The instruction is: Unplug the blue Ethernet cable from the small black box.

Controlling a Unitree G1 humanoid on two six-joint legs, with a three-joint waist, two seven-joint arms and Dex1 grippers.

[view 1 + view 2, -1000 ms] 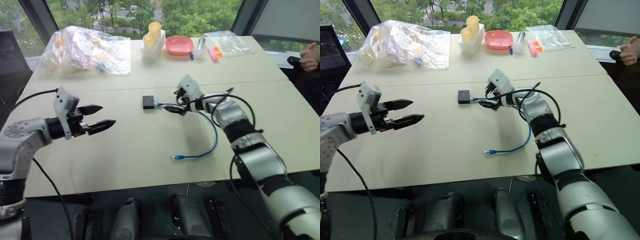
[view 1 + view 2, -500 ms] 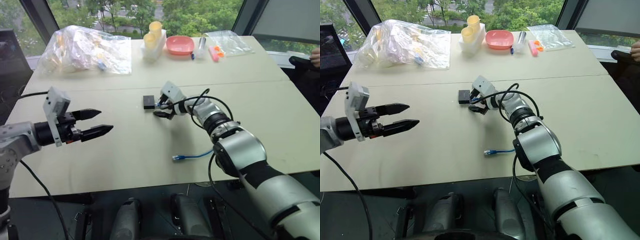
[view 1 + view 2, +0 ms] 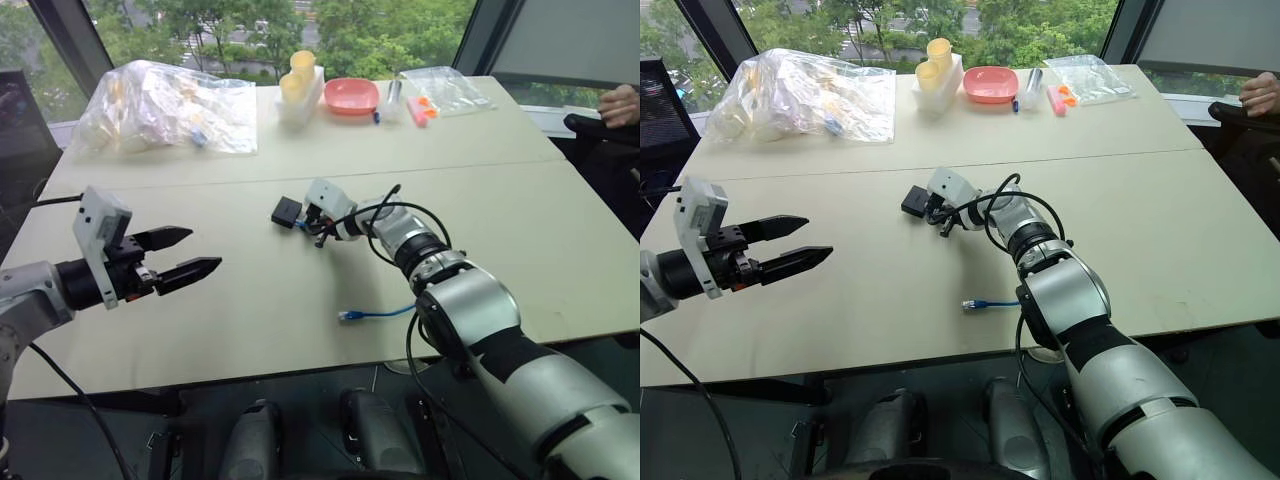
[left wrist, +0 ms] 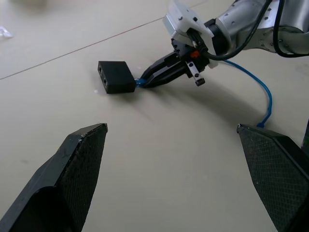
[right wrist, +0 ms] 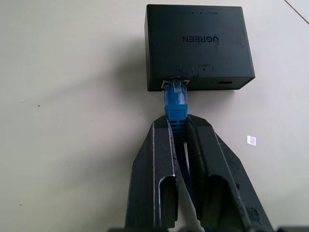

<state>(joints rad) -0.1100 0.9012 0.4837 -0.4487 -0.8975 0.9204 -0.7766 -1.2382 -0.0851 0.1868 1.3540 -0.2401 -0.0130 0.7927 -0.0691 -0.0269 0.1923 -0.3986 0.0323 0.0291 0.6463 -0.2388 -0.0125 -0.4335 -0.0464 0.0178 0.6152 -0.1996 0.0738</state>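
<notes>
Clenched on the cable [image 5: 175, 112], the right gripper's [image 5: 178, 126] jaws pinch the blue boot just behind the plug, which still sits in the box's [image 5: 197, 44] port. Spread wide and holding nothing, the left gripper [image 3: 186, 254] hovers above the bare table [image 3: 250, 300], well apart from the box.

By size: the table carries a big clear bag [image 3: 160, 103] of items at its far left, a pink bowl [image 3: 351, 96] and a white holder with yellow cups [image 3: 299, 78] along the far edge. The box lies near the table's middle. From it the cable runs under the right arm, and its free plug [image 3: 349, 316] lies near the front edge.
</notes>
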